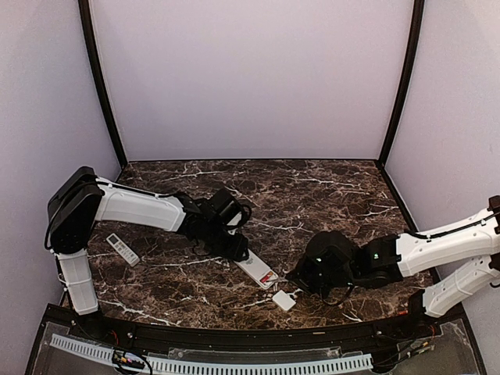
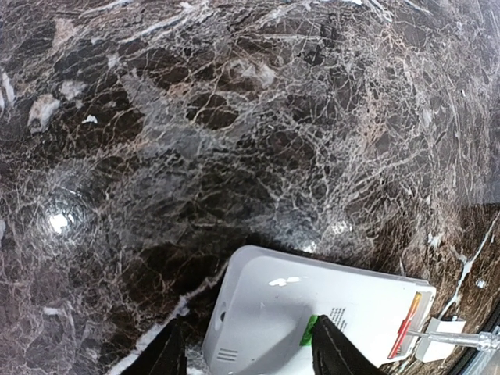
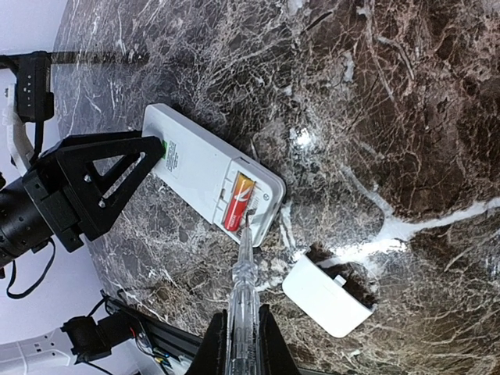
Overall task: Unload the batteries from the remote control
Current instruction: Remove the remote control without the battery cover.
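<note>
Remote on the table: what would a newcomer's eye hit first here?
The right gripper clamps a clear screwdriver whose tip pokes at the red battery in the open compartment of the white remote, mid-table. The left gripper straddles the other end. The white cover lies on the marble table beside the open end.

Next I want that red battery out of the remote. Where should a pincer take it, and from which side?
Probably across its round middle, coming from straight above. The battery lies flat, sunk in the open bay of the remote, so only its top is free; one end likely needs levering up first with the screwdriver.
</note>
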### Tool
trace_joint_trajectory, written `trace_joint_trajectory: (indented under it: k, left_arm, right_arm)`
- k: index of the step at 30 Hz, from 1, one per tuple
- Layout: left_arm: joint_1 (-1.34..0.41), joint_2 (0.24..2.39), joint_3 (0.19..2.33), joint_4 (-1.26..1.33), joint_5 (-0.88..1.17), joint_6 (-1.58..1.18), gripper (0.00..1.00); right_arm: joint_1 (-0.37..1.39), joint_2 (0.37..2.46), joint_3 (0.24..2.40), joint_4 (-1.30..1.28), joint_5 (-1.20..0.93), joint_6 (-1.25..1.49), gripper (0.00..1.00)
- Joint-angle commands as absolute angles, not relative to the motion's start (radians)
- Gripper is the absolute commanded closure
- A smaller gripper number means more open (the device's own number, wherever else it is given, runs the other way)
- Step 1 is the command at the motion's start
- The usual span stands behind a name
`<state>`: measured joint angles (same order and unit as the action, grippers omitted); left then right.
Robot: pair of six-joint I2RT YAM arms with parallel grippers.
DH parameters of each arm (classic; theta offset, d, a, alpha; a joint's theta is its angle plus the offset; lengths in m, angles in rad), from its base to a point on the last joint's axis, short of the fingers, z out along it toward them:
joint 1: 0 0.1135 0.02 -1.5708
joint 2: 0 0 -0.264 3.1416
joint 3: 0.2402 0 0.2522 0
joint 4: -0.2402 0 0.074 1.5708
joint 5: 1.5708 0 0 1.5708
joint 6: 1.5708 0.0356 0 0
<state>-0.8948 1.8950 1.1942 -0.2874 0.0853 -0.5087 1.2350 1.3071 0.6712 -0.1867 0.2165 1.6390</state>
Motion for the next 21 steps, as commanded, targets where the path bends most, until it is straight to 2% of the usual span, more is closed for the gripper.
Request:
trace_joint_trajectory:
  k: [1, 7, 21]
  left_arm:
    - [-0.891, 1.901, 1.16, -0.301, 0.097, -0.524, 0.48]
    - [-0.892, 1.898, 1.129, -0.288, 0.109, -0.539, 0.52]
    - [-0.902, 1.892, 1.091, -0.254, 0.14, -0.575, 0.6]
  right_arm:
    - [1.236, 1.312, 0.586, -0.174, 0.254, 1.7, 1.0]
    - [1.234, 1.254, 0.494, -0.104, 0.269, 1.761, 1.0]
    - [1.245, 1.303, 0.511, -0.11, 0.312, 1.738, 1.0]
